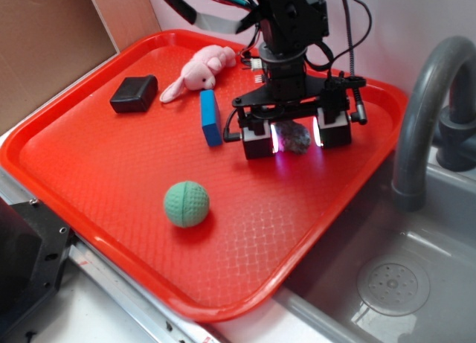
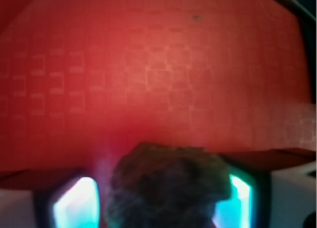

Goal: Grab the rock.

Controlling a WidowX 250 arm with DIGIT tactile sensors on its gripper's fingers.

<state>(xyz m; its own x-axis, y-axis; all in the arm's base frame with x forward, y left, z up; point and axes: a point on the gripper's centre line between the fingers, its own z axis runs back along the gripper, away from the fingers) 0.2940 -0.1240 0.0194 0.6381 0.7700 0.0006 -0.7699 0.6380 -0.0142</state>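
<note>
Tray (image 1: pixel 97 172), red and waffle-textured, beside grey sink (image 1: pixel 387 283).

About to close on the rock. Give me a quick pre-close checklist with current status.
1. Rock between the fingers: ok, one on each side in both views.
2. Gripper open: ok.
3. Rock centred: cannot tell; wrist view suggests it sits nearer one finger.
4. Fingers low enough at the tray: ok.
5. Blue block clear of the fingers: ok, apart.
6. Contact yet: cannot tell.
</note>
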